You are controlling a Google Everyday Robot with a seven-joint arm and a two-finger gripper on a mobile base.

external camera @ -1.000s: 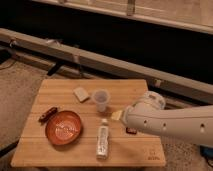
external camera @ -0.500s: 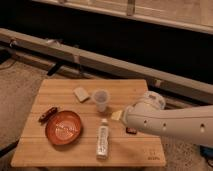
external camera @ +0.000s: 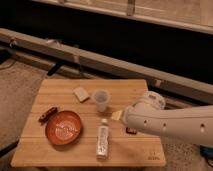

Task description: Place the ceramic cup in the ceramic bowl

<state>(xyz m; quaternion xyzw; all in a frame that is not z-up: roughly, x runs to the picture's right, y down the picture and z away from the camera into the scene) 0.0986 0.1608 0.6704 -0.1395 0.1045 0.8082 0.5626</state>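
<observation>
The ceramic cup (external camera: 101, 99), a small pale tumbler, stands upright near the middle of the wooden table (external camera: 60, 152). The ceramic bowl (external camera: 63, 128), wide, orange-red with a whitish centre, sits at the front left, apart from the cup. My white arm (external camera: 170, 122) reaches in from the right over the table's right side. The gripper (external camera: 131, 127) lies under the arm's end, to the right of the cup and well apart from it, mostly hidden.
A slim white bottle (external camera: 103, 141) lies on the table between bowl and arm. A pale rectangular block (external camera: 81, 94) sits left of the cup. A small dark red-brown object (external camera: 47, 114) lies by the bowl's upper left. A yellowish fingertip of the gripper shows at the arm's end. A metal rail (external camera: 100, 64) runs behind the table.
</observation>
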